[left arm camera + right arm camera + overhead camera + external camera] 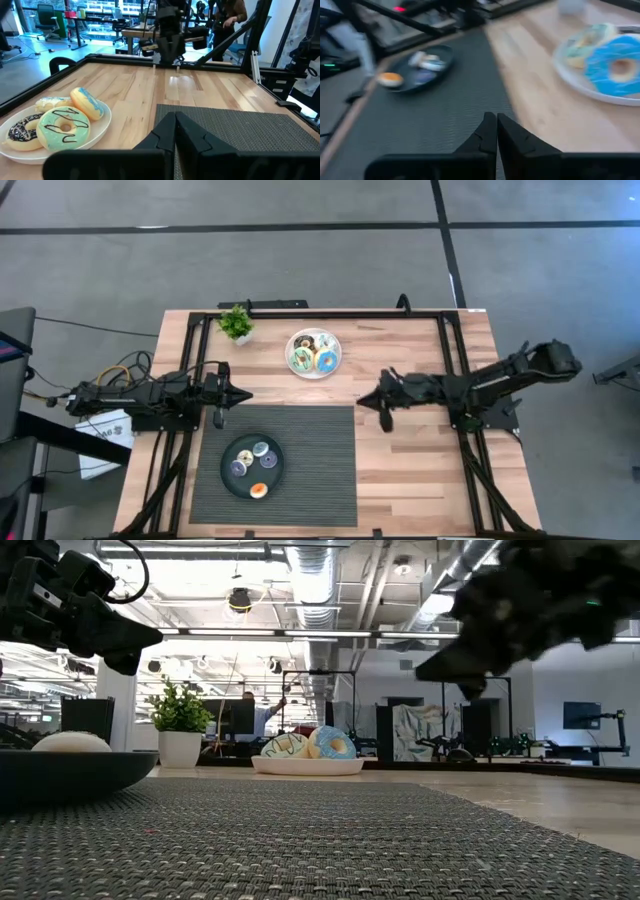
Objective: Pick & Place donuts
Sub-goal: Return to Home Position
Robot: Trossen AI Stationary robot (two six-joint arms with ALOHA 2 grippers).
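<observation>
Four larger donuts, chocolate (22, 131), green (62, 127), blue (87, 102) and white (52, 103), lie on a white plate (313, 353) by the table's far edge. Several coin-sized donuts (255, 465) lie in a black dish (228, 480) on the grey mat. My left gripper (245, 393) hovers shut above the mat's far left corner, pointing right. My right gripper (362, 400) hovers shut above the mat's far right corner, pointing left. Neither holds anything.
A small potted plant (237, 325) stands left of the plate. The ribbed grey mat (310, 455) covers the table's near left part. Bare wood (420, 470) lies right of the mat. Black frame rails (330, 311) run along the far edge and both sides.
</observation>
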